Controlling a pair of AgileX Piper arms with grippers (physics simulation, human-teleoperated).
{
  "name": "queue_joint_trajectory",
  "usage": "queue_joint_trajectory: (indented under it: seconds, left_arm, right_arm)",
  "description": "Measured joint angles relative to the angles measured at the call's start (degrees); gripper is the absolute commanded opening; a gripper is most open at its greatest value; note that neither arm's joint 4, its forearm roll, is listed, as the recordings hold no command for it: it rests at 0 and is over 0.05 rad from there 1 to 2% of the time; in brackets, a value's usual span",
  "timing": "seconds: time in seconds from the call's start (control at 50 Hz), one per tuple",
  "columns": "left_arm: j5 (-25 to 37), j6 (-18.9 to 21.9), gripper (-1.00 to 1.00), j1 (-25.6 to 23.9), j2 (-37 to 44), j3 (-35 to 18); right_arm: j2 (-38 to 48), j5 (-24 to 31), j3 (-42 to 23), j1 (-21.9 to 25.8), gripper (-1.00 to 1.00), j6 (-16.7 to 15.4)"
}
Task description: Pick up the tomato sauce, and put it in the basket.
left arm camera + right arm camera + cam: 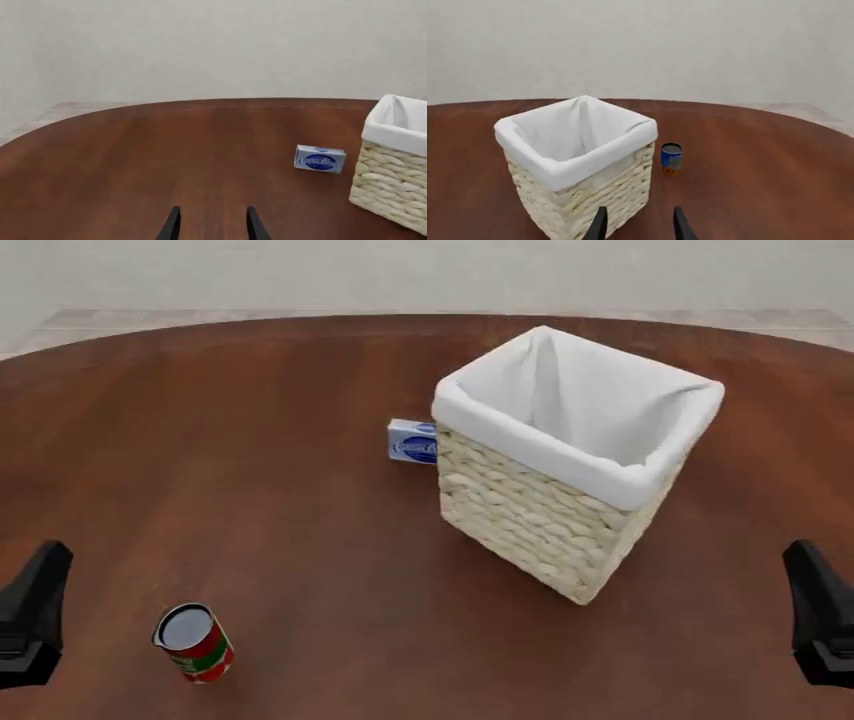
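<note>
The tomato sauce point(194, 642), a small red-labelled tin with a green band and grey top, stands on the table at the near left in the front view. Neither wrist view shows it. The basket point(534, 445), tall cream wicker with a white liner, stands right of centre, and appears as basket point(393, 175) and basket point(607, 155). My left gripper point(213, 227) is open and holds nothing; its dark body point(34, 615) sits at the left edge, just left of the can. At the right edge is my right gripper point(639, 227), open, with the basket's near corner ahead of it.
A small blue-and-white box point(412, 441) lies against the basket's left side, seen also as the box point(319, 158). A small blue can point(671, 156) stands beyond the basket. The round brown table's far edge point(427, 316) meets a pale floor and wall.
</note>
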Motion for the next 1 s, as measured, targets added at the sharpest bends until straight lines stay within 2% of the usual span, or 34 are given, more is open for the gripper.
queue_joint_trajectory:
  seconds: [0.52,0.72,1.0]
  left_arm:
    - [-0.3,-0.1,1.0,-0.6,2.3,-1.7]
    - [1.8,-0.2,1.0,-3.0,7.3,-6.9]
    - [9.6,0.9,1.0,-9.4,15.0,-17.4]
  right_arm:
    - [0.1,0.3,-0.2,0.7,1.0,0.1]
    - [0.0,0.5,-0.2,1.1,1.0,0.1]
    - [-0.1,0.4,-0.3,1.4,1.0,0.0]
